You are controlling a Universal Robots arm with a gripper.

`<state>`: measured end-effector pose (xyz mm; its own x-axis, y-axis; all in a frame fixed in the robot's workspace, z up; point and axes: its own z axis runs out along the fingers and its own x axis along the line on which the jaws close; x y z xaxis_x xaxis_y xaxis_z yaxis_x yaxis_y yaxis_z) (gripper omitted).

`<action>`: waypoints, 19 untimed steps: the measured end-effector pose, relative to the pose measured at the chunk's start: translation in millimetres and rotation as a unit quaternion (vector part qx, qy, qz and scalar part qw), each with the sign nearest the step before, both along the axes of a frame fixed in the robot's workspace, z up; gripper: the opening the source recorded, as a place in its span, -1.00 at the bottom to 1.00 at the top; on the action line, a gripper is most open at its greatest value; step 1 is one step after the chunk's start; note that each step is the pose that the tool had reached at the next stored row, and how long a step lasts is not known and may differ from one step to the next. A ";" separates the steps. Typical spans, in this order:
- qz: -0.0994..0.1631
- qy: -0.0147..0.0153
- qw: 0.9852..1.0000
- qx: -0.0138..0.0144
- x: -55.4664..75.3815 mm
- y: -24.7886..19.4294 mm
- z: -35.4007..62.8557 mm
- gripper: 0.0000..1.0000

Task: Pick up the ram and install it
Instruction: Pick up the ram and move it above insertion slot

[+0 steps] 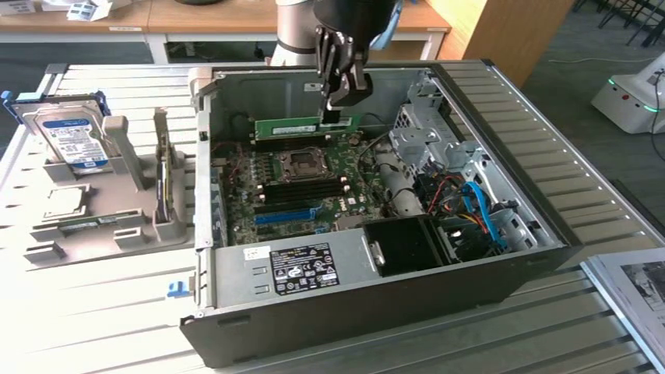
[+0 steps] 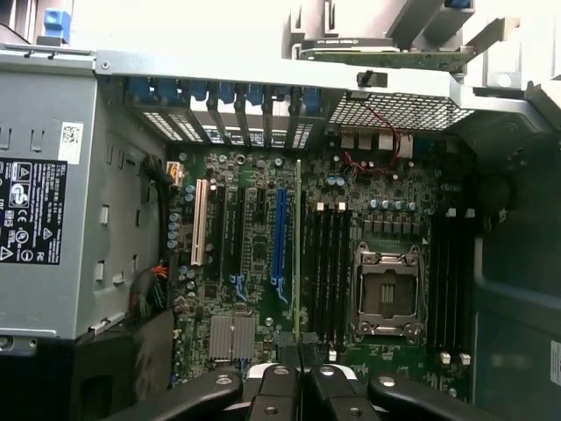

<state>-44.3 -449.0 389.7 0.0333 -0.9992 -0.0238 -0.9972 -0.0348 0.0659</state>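
Black metal fingers of the gripper [image 1: 335, 113] are pressed together on the top edge of the ram [image 1: 301, 126], a long thin green stick held level with its length running across the exterior view. Taking the middle of the open computer case [image 1: 540, 234] as the centre of a dial in that view, gripper and ram sit at about twelve o'clock, near the case's far wall and raised above the motherboard [image 1: 311, 226].

From the wrist view, the gripper [image 2: 298, 368] shows as two dark fingers meeting on the ram [image 2: 298, 246], which is seen edge-on as a narrow green line. That line runs between the bright blue slot strip [image 2: 280, 237] and the row of black memory slots [image 2: 324, 263]. Beyond those slots lies the silver processor socket [image 2: 383, 294].

Back in the exterior view, the processor socket [image 1: 302, 162] lies just past the ram toward six o'clock, followed by the black memory slots [image 1: 301, 189] and then the blue slot strip [image 1: 283, 216]. A grey power supply [image 1: 301, 269] with a black label fills the case's near edge at about seven o'clock. A black fan shroud [image 1: 410, 245] sits at five o'clock, with blue cables [image 1: 483, 210] beside it at four o'clock.

Outside the case, at nine o'clock, a hard drive [image 1: 71, 136] with a blue label stands upright in a grey holder [image 1: 104, 226] on the pale slatted table [image 1: 104, 312].
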 end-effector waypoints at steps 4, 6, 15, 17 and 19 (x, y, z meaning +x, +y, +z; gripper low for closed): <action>0.000 0.000 1.000 0.000 0.0 0.1 0.0 -0.77; 0.000 0.000 1.000 0.000 0.0 0.1 0.0 -0.77; 0.000 0.000 1.000 0.000 0.1 6.2 -1.4 -0.77; 0.000 0.000 1.000 0.000 0.1 8.3 -1.8 -0.77; 0.000 0.000 1.000 0.000 0.1 10.6 -2.2 -0.77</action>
<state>-44.2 -438.4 387.5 0.0333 -0.9992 -0.0238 -0.9972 -0.0348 0.0659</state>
